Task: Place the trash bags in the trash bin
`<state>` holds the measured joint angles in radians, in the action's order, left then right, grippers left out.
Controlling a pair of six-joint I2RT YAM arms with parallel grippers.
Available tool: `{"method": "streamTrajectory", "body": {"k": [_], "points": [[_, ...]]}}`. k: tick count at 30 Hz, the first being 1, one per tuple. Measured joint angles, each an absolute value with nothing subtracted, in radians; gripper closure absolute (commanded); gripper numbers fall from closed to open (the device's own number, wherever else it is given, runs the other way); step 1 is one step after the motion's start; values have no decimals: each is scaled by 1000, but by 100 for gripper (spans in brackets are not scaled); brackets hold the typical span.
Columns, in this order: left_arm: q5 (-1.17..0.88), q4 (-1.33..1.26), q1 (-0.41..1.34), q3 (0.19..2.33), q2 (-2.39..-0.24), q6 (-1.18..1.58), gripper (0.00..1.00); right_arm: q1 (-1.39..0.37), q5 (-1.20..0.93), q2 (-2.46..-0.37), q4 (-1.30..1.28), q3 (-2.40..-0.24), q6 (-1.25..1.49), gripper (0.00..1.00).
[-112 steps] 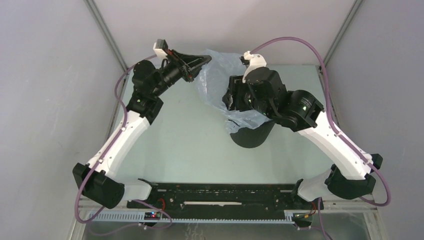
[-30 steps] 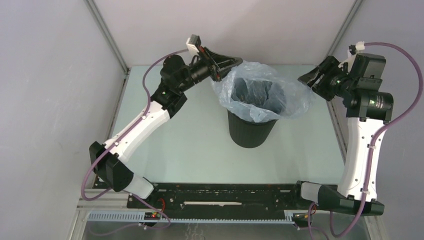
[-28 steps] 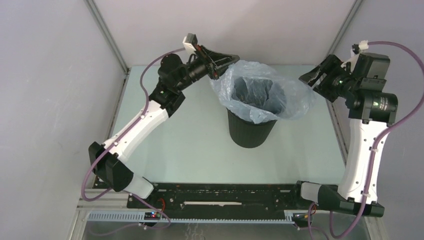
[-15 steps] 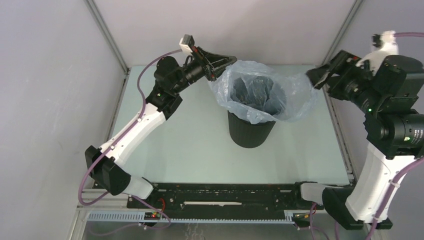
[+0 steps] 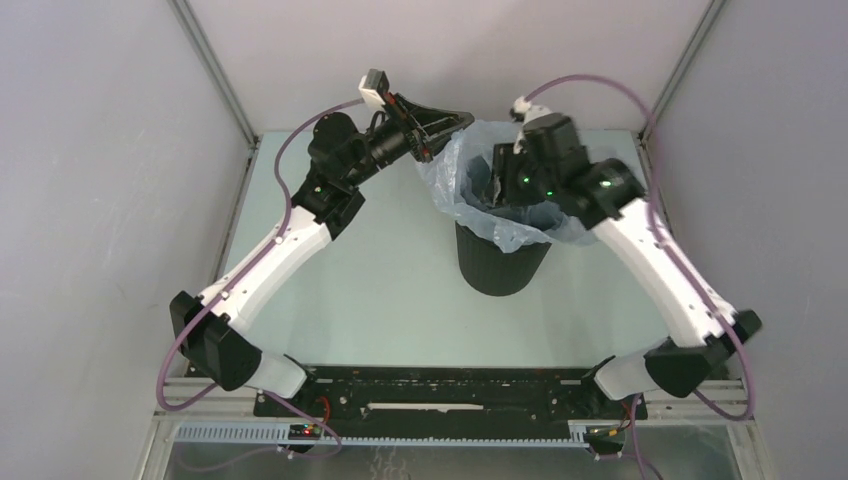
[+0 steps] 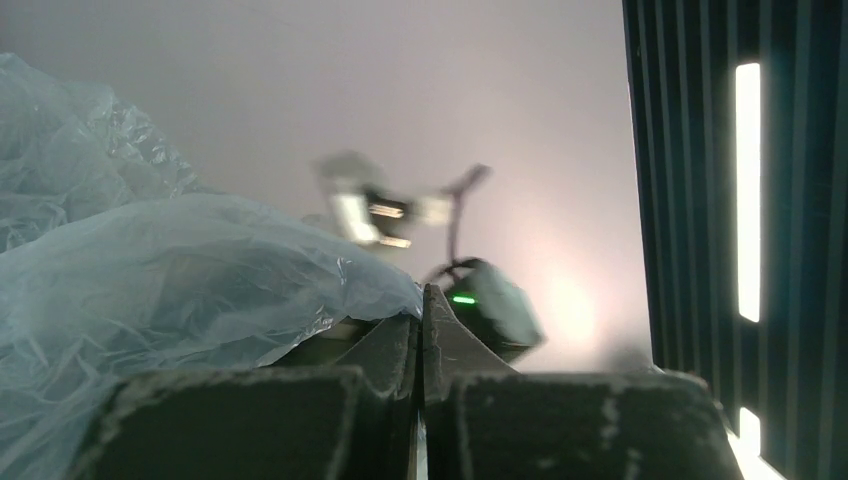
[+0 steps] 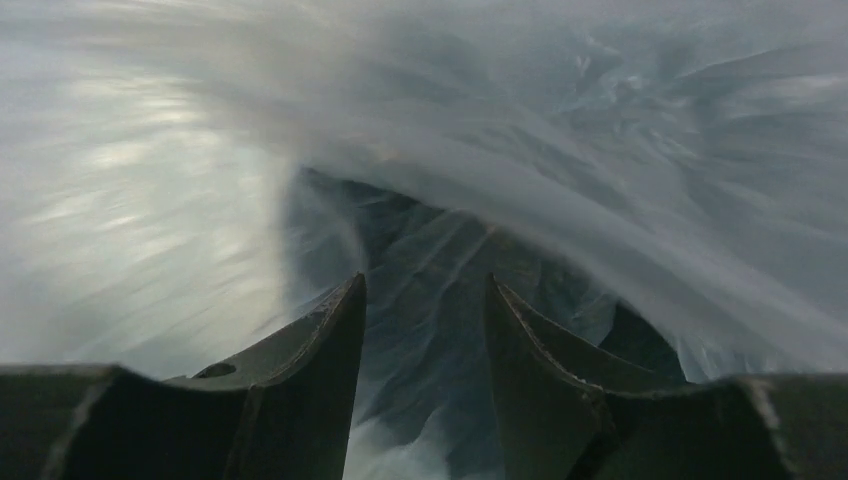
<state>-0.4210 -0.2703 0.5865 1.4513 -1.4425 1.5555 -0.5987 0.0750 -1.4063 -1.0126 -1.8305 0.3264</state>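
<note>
Where the trash bag (image 5: pixel 446 182) lines the trash bin (image 5: pixel 500 270), jaws of my left gripper (image 6: pixel 422 296) pinch its ten-o'clock rim. Right gripper (image 7: pixel 425 285): jaws parted, empty.

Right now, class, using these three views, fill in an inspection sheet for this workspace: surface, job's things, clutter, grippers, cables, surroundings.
Surface: pale green table, flat and matte.
Job's things: black trash bin upright mid-table; trash bag lining it, its edge draped over the rim.
Clutter: nothing seen.
Grippers: left gripper shut on the bag's edge at the bin's far-left side; right gripper open, empty, pointing into the lined bin.
Cables: a purple cable loops along each arm.
Surroundings: grey walls, metal corner posts.
</note>
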Motion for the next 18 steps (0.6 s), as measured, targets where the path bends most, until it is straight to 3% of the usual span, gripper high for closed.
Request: {"method": "streamTrajectory", "body": {"k": [6, 18], "points": [[-421, -266, 582, 1451, -1440, 1554, 100, -595, 186, -1443, -806, -1520, 310, 43], [-394, -240, 574, 1414, -1427, 1532, 100, -565, 254, -1565, -533, -1316, 279, 41]]}}
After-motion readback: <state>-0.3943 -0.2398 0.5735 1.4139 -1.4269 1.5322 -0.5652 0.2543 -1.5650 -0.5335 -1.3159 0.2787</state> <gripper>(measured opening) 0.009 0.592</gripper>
